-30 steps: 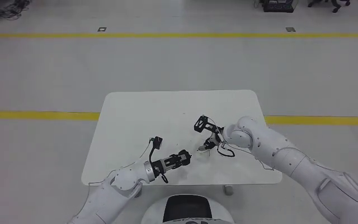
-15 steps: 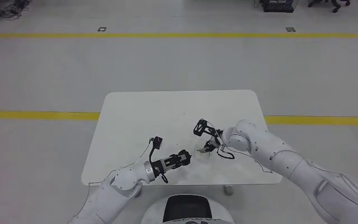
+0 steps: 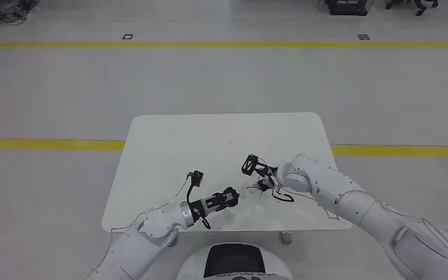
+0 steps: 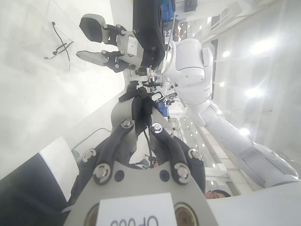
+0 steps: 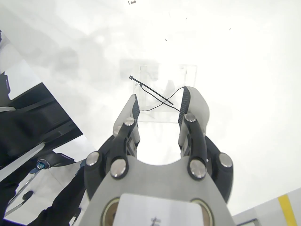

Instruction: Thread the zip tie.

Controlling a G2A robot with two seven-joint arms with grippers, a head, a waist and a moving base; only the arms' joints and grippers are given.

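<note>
From my seat the right claw (image 5: 161, 97) is about half open and closing. It hangs close over a clear box (image 5: 191, 72) that sits on the white counter (image 3: 175, 140), at about 4 o'clock from the counter's middle in the top view. In the right wrist view the black zip tie (image 5: 151, 90) lies flat in that box. Its long axis runs slantwise across the gap between the fingers. Its square head lies out past one fingertip, and its thin tail points at the ribbed pad of the other finger. A second zip tie (image 5: 175, 92), thinner and curved, crosses it near the tail end, so the two make a loose X. Neither finger touches either tie as far as I can see.

The left claw (image 4: 138, 95) is pressed together. I cannot tell whether anything is nipped between its pads. In the top view it sits near the counter's front edge, at about 6 o'clock from the middle, with its nose aimed toward 2 o'clock at the right claw and box. It is near them but apart.
</note>
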